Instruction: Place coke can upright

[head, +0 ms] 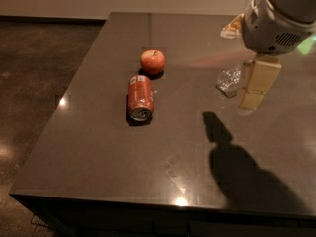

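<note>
The gripper [256, 85] is at the far right of the scene, under the arm's thick round housing [276, 14]. The housing is smooth and white-grey, with a small grille [288, 37] of dark slots low on its side. The gripper is pale yellow, blocky and flat-sided, with one seam across it.

- No word, brand name or number can be read anywhere in the scene.
- The coke can [140, 97] lies on its side left of the middle of the worktop [98, 147]. Its red side carries pale marks, too small to make out as letters.
- The pincer [252, 98] hangs on the right, well above the worktop. Its tan surfaces show no legible marking.
- The grey arm housing [276, 19] above it bears a patch of slots, not writing.
</note>
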Motion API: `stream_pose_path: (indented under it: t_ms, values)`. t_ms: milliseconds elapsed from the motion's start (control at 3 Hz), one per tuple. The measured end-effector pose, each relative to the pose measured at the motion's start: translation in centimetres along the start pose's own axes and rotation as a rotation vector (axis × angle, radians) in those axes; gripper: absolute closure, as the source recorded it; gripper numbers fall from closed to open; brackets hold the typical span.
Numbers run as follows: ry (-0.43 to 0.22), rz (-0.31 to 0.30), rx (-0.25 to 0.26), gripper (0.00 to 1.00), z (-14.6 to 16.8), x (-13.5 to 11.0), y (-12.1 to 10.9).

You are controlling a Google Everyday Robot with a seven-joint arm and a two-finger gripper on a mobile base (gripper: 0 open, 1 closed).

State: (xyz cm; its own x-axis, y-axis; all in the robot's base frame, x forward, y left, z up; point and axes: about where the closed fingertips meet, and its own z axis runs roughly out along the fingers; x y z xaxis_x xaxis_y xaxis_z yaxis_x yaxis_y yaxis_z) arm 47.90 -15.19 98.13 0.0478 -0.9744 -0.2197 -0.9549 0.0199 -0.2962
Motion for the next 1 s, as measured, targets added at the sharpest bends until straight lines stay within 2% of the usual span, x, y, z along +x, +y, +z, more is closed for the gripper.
stream_pose_path:
  t_ms: [333, 667, 1000]
  values:
    - [-0.019, -0.122, 0.004, 0.0, 1.4, -2.6, -2.1]
    - [-0.027, -0.262, -0.018, 0.0, 3.3, -4.6, -4.1]
    - [-0.011, -0.433, -0.05, 0.0, 5.7, -6.1, -5.7]
